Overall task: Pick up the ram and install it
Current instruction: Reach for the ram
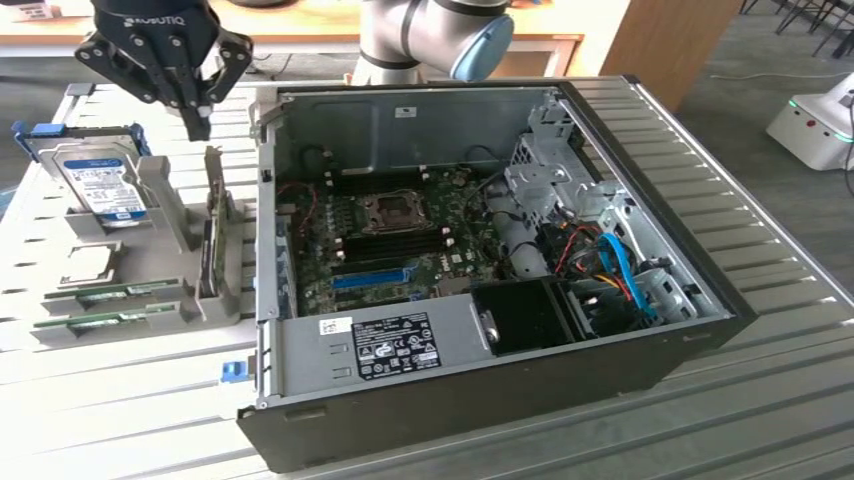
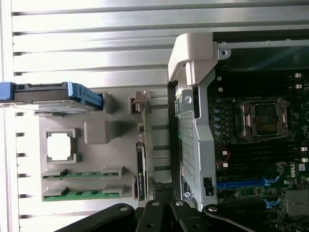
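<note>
Ribbed metal worktop [image 1: 761, 400]; ram [image 1: 214, 235] on edge in grey holder [image 1: 167, 215], below shut, empty gripper [image 1: 200, 130]; hard drive [image 1: 104, 180], open PC case [image 1: 441, 405] flanking.

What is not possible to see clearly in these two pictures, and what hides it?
1. Exterior view: the upright expansion card stands nearly edge-on in the grey holder; label and chips hidden.
2. Wrist view: the hard drive is cut off by the picture's edge and seen side-on; label hidden.
3. Exterior view: the motherboard slots are too small to tell if filled.
</note>
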You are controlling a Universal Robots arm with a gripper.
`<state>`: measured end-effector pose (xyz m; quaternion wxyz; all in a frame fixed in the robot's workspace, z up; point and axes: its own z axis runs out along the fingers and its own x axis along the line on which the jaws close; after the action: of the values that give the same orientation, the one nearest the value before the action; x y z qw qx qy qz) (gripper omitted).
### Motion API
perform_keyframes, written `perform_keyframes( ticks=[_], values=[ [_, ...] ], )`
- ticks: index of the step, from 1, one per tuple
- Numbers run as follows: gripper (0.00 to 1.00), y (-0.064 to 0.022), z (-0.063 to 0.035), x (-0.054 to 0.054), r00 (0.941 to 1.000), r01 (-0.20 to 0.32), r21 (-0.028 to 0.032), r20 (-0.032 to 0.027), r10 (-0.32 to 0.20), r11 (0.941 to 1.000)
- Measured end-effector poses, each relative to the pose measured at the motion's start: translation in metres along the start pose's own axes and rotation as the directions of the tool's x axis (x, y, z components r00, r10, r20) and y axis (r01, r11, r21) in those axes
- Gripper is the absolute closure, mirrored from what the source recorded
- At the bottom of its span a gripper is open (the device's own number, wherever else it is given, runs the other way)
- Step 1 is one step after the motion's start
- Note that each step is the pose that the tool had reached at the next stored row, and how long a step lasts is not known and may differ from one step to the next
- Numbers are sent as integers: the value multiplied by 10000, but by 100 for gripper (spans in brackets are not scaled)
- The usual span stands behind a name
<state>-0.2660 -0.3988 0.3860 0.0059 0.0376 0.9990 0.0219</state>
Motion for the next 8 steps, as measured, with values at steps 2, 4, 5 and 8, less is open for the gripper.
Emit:
perform_keyframes(
  ticks=[2,4,5,8],
  values=[
    [90,-3,1,36,10000,0,1,-4,0,10000],
    [90,-6,2,73,10000,1,1,-9,-1,10000],
    [90,-7,3,93,10000,0,1,-11,0,10000],
    [90,-11,5,148,10000,-1,1,-18,1,10000]
  ],
)
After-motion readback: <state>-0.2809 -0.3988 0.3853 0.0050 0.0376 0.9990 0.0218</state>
